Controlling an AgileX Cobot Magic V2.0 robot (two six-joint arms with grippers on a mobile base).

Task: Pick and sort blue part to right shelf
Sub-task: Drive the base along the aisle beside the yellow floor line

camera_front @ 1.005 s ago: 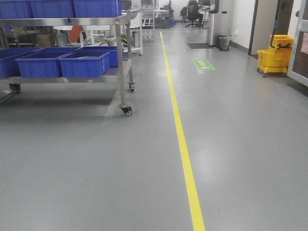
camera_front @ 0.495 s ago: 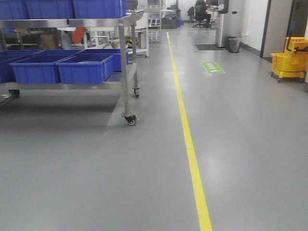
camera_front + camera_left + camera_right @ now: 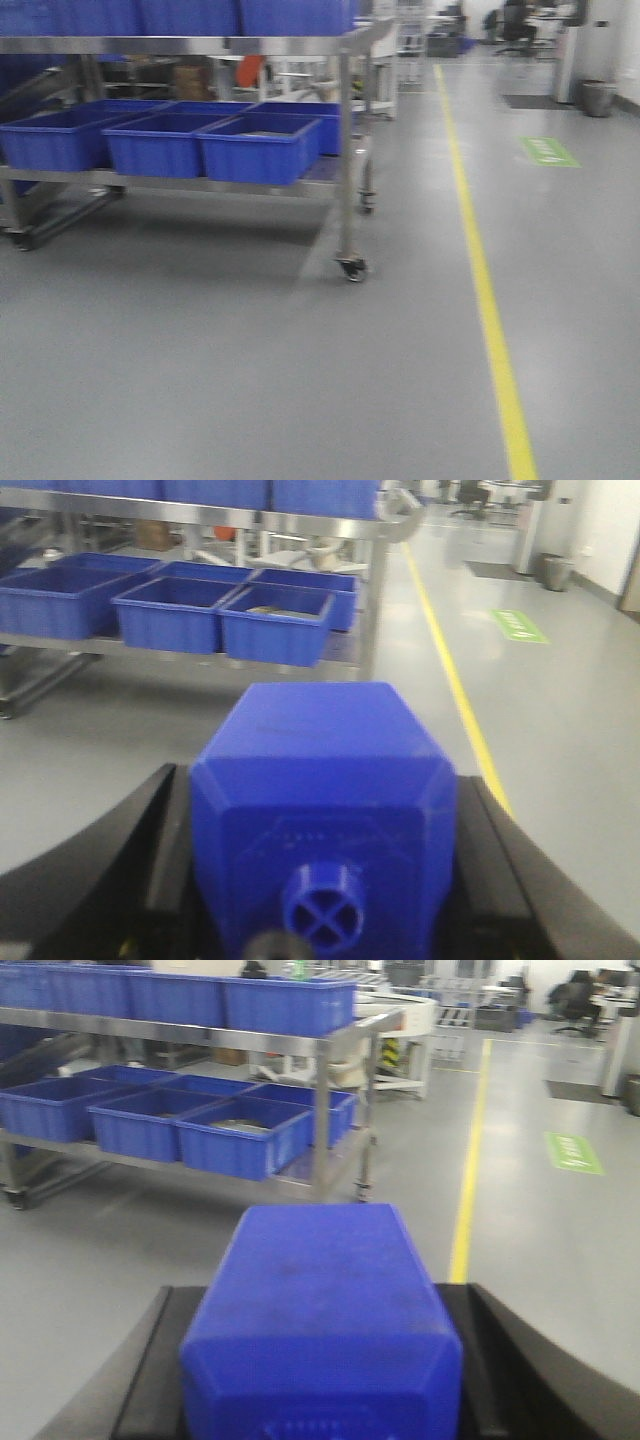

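Fingers (image 3: 150,865) of the left gripper (image 3: 320,780) clamp a solid-blue plastic bottle-shaped block (image 3: 320,730), cap toward the camera, long axis pointing forward (the right gripper (image 3: 320,1295) clamps a second blue block (image 3: 315,1260)).

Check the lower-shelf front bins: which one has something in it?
The front bin nearest the rack's corner post: brownish stuff lies in it. The middle bin and end bin show only blue inside.

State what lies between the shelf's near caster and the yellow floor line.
Only bare grey floor lies between the caster of the shelf and the yellow line; the front-facing view shows it.
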